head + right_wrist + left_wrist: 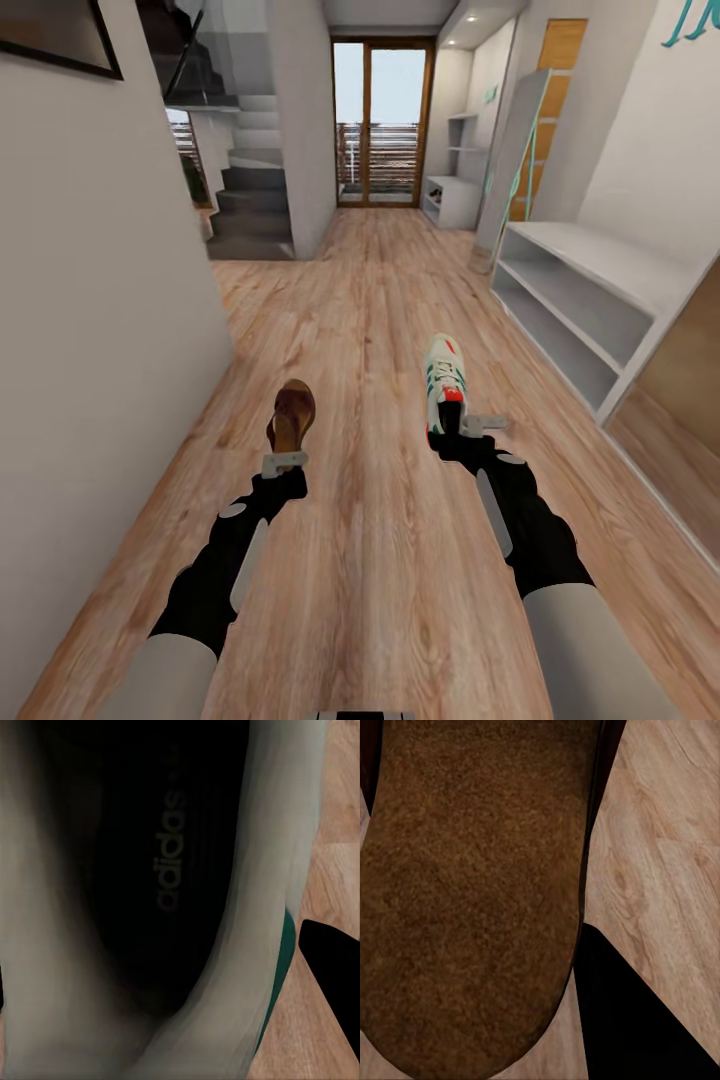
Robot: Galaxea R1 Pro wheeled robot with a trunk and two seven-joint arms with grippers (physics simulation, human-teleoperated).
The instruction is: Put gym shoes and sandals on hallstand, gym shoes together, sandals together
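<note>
One brown sandal is held above the corridor floor, gripped by the left gripper; one gym shoe is clasped at its heel by the right gripper; the hallstand stands at right, its bench bare.

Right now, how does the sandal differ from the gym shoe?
The sandal is brown, flat and slim; the gym shoe is white with green stripes and red accents, taller and bulkier. The sandal is at the left gripper, the gym shoe at the right gripper. Both point down the corridor.
</note>
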